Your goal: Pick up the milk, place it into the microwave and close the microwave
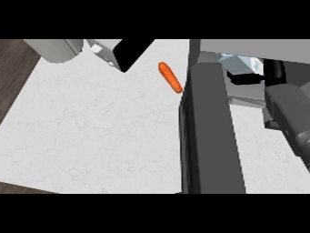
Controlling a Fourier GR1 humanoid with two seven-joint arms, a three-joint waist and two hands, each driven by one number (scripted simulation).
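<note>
Looking steeply down, I see the white marbled surface (83, 136) spread across the left and middle of my view, with dark wood floor (3, 73) showing past its left edge. The microwave door (211, 132) stands open, a long dark slab seen edge-on, running from the upper middle down to the lower edge of the view. To its right is the microwave (251, 48), its grey top across the upper right corner and its opening just below. Inside that opening I catch a pale blue-and-white shape, the milk (241, 63), sitting in the cavity, mostly hidden, so I cannot tell if it is upright. My right arm (295, 113) comes in along the right side, grey and bulky, reaching up toward the opening; the right hand (275, 68) shows only as a dark piece at the opening's edge, and I cannot tell whether it is holding anything. It lies just beside the milk; contact I cannot judge. An orange carrot (171, 77) lies on the surface just left of the door's top end, tilted. At the upper left my left hand (127, 52) shows as a black shape against grey forearm; how it is set I cannot make out.
</note>
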